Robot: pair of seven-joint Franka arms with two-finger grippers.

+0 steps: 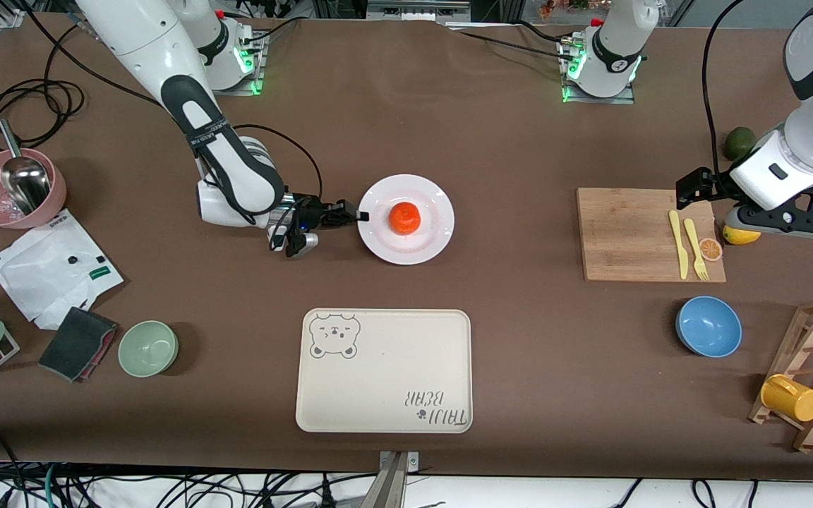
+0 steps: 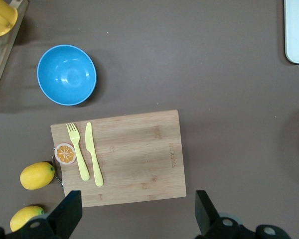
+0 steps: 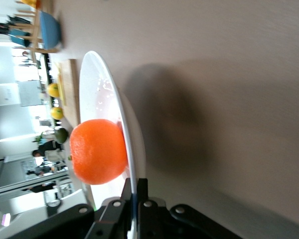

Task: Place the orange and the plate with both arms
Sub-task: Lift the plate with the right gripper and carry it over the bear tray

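The orange [image 1: 404,218] sits in the middle of the white plate [image 1: 428,243], near the table's middle. My right gripper [image 1: 360,215] is shut on the plate's rim at the edge toward the right arm's end. In the right wrist view the fingers [image 3: 123,195] pinch the rim of the plate [image 3: 102,84] with the orange [image 3: 97,152] on it, and the plate casts a shadow on the table. My left gripper [image 1: 703,187] is open and empty over the edge of the cutting board [image 1: 632,233]; its jaws [image 2: 136,216] stand wide apart over the board [image 2: 134,154].
A cream bear-printed tray [image 1: 384,370] lies nearer the camera than the plate. The board holds a yellow fork, a knife and an orange slice [image 1: 711,249]. A lemon [image 1: 740,235], a blue bowl [image 1: 708,326], a rack with a yellow mug [image 1: 791,397], a green bowl [image 1: 148,348] and a pink bowl [image 1: 15,189] are around.
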